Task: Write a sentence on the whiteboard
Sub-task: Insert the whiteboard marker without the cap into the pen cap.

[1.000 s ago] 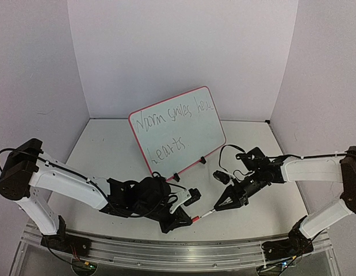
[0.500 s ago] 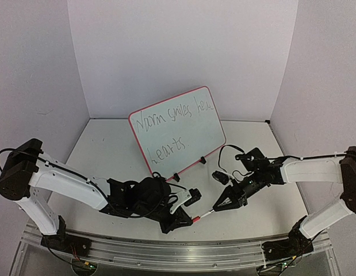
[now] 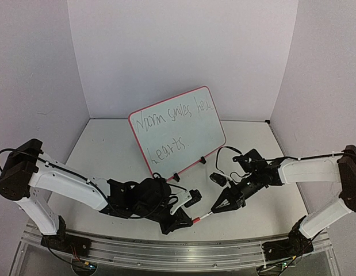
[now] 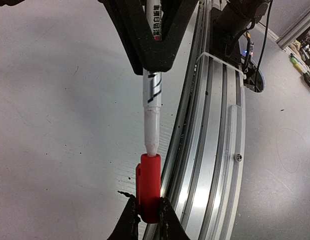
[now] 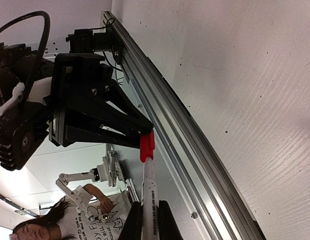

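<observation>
The whiteboard [image 3: 183,126] stands tilted at the table's middle back on two black clip feet. The sentence [image 3: 172,123] runs across it in two dark lines. My left gripper [image 3: 194,219] is shut on the red marker cap [image 4: 148,187]. My right gripper [image 3: 215,208] is shut on the white marker barrel [image 5: 150,200]. The marker's tip sits in the mouth of the cap [image 5: 146,145]. Marker and cap hang low over the table's near edge, between the two grippers.
The aluminium rail [image 3: 178,250] runs along the near edge right below the marker. It also shows in the left wrist view [image 4: 215,150]. The enclosure walls [image 3: 183,52] stand behind and to both sides.
My right gripper has moved a little to the left with the marker, bringing its tip further into the cap. The left arm has barely moved.
</observation>
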`<state>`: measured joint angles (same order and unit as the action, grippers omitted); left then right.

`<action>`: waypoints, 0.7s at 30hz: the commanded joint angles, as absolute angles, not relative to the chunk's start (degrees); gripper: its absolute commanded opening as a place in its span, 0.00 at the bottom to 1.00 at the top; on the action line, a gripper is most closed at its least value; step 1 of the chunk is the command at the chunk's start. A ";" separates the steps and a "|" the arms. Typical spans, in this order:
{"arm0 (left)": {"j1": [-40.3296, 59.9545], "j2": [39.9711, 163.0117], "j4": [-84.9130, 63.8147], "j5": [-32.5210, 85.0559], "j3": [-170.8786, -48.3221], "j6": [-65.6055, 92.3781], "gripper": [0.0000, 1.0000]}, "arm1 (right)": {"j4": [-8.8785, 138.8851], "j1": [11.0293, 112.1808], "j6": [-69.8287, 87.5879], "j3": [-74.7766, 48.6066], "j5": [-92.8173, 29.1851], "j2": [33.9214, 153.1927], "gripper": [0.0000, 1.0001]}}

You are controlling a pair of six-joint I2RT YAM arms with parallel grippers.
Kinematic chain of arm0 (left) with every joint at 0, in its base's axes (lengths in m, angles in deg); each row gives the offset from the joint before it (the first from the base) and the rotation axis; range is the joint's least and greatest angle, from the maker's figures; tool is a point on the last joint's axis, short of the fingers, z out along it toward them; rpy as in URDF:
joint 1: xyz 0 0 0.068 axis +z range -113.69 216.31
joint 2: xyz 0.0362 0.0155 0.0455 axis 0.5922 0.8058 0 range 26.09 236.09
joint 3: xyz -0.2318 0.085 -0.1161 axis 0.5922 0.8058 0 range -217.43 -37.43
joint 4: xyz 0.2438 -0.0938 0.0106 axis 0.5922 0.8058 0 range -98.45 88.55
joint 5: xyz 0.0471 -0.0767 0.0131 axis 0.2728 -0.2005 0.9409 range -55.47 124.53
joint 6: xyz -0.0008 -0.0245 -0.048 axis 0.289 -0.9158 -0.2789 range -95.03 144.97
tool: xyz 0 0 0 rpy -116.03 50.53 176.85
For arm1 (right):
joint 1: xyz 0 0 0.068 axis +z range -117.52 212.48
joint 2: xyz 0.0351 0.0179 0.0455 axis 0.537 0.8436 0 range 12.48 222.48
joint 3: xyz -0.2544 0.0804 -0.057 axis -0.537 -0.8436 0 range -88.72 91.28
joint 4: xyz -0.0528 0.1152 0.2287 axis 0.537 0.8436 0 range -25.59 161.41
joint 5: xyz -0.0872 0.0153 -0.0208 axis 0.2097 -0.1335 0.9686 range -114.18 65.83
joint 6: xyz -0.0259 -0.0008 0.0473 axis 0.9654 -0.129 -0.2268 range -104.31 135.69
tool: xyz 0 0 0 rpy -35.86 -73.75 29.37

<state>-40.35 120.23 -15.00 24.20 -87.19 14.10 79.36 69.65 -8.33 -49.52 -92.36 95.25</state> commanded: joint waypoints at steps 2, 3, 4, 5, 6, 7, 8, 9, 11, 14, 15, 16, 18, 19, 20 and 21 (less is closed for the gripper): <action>-40.71 119.83 -17.15 25.26 -87.59 14.81 0.00 | 78.13 70.71 -8.21 -48.68 -91.85 96.30 0.00; -40.73 119.74 -17.15 25.35 -87.73 14.90 0.00 | 78.01 70.83 -8.24 -48.60 -91.80 96.37 0.00; -40.74 119.77 -17.15 25.35 -87.88 14.98 0.00 | 77.80 70.94 -8.35 -48.49 -91.77 96.46 0.00; -40.74 119.86 -17.15 25.34 -88.08 15.04 0.00 | 77.47 71.05 -8.52 -48.40 -91.79 96.55 0.00; -40.73 119.94 -17.14 25.39 -88.31 15.12 0.00 | 76.91 71.19 -8.83 -48.37 -91.92 96.65 0.00; -40.76 120.06 -17.10 25.46 -88.47 15.25 0.00 | 76.08 71.35 -9.46 -48.36 -92.02 96.80 0.00; -40.76 120.12 -17.06 25.53 -88.66 15.37 0.00 | 75.56 71.56 -9.82 -48.25 -92.13 96.96 0.00; -40.77 120.20 -17.03 25.65 -88.96 15.61 0.00 | 75.24 71.81 -10.03 -48.15 -92.14 97.19 0.00; -40.74 120.34 -16.97 26.00 -89.59 16.14 0.00 | 74.93 72.30 -10.24 -47.93 -92.02 97.67 0.00; -40.72 120.39 -17.11 26.37 -90.54 16.75 0.00 | 74.81 73.02 -10.32 -47.68 -91.75 98.37 0.00; -40.71 120.43 -17.21 26.41 -90.82 16.87 0.00 | 74.83 73.20 -10.32 -47.59 -91.63 98.51 0.00; -40.72 120.49 -17.25 26.51 -91.10 17.00 0.00 | 74.85 73.41 -10.34 -47.52 -91.54 98.66 0.00; -40.74 120.80 -17.19 26.82 -91.79 17.30 0.00 | 74.86 73.91 -10.31 -47.47 -91.30 99.07 0.00; -40.71 120.96 -17.25 26.97 -92.16 17.36 0.00 | 74.85 74.11 -10.28 -47.42 -91.26 99.21 0.00; -40.75 121.13 -17.44 27.08 -92.47 17.38 0.00 | 74.84 74.38 -10.29 -47.32 -91.13 99.37 0.00; -40.77 121.33 -17.67 27.14 -92.66 17.34 0.00 | 74.80 74.61 -10.31 -47.25 -90.97 99.50 0.00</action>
